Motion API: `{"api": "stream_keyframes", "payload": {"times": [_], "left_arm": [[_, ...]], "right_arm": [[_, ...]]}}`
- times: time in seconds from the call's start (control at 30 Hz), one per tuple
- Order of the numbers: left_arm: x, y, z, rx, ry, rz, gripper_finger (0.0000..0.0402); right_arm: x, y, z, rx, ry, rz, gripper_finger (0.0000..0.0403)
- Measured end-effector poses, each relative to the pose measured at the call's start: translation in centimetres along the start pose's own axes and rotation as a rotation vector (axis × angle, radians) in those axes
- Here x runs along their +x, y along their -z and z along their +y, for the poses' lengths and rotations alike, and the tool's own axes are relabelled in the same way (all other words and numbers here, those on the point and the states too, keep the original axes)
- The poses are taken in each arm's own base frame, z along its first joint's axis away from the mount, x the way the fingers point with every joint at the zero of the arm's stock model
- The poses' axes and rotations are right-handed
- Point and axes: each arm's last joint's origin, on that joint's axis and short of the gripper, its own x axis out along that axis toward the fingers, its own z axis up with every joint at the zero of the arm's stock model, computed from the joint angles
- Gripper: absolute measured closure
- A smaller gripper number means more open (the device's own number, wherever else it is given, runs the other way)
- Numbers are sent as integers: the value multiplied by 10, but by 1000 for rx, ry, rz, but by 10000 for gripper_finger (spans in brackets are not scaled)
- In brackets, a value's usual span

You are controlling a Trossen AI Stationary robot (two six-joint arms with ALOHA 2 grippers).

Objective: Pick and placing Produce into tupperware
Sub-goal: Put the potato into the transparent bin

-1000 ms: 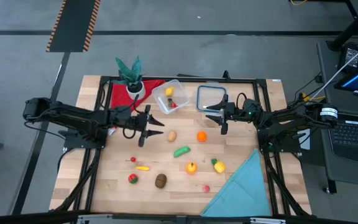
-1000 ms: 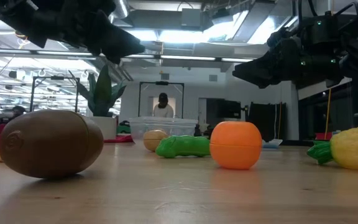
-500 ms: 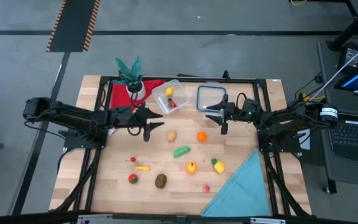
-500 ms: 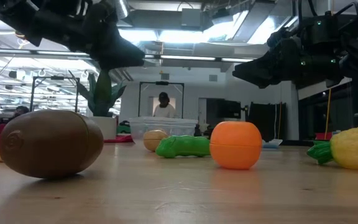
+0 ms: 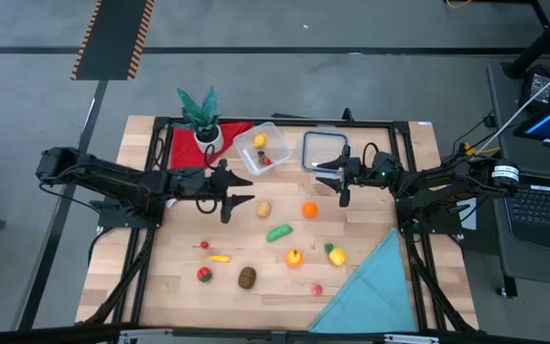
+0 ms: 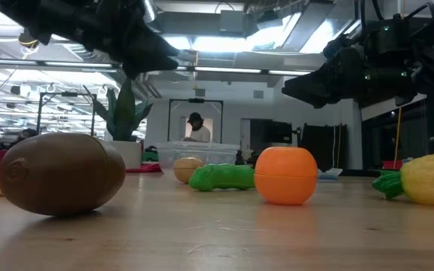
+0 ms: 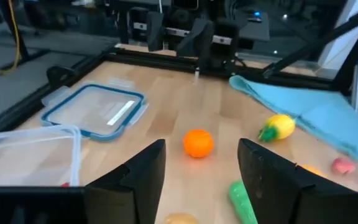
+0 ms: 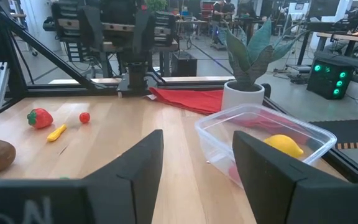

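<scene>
The produce lies scattered on the surface: a tan potato (image 5: 264, 207), an orange (image 5: 309, 210) and a green pepper (image 5: 279, 232) near the middle, while the tupperware (image 5: 261, 148) holds a few pieces. These toys look light, hard and smooth, apt to roll, so a hold across the middle seems best. The left claw (image 5: 240, 194) hovers beside the potato, partly open and empty. The right claw (image 5: 328, 179) waits near the lid (image 5: 325, 151), likewise partly open and empty.

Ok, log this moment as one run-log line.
left gripper: open, empty, above table beside tan potato | right gripper: open, empty, waiting by lid | tupperware: holds yellow and red produce
</scene>
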Motion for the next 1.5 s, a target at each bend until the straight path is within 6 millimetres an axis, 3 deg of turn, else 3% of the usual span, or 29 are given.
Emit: {"api": "stream_keyframes", "payload": {"times": [0.3,0.57,0.87,1.13,1.5], "left_arm": [[15,-20,-18,10,-162,157,213],[31,-37,-32,-196,-269,348,213],[70,-39,-50,-282,-279,529,214],[93,-39,-42,-411,-442,693,214],[117,-20,-15,-517,-443,829,214]], "right_arm": [[0,3,0,8,-1,31,207],[0,4,0,12,-3,43,207],[0,5,1,12,-11,52,207],[0,6,1,16,-13,59,207],[0,8,1,44,-14,80,207]]}}
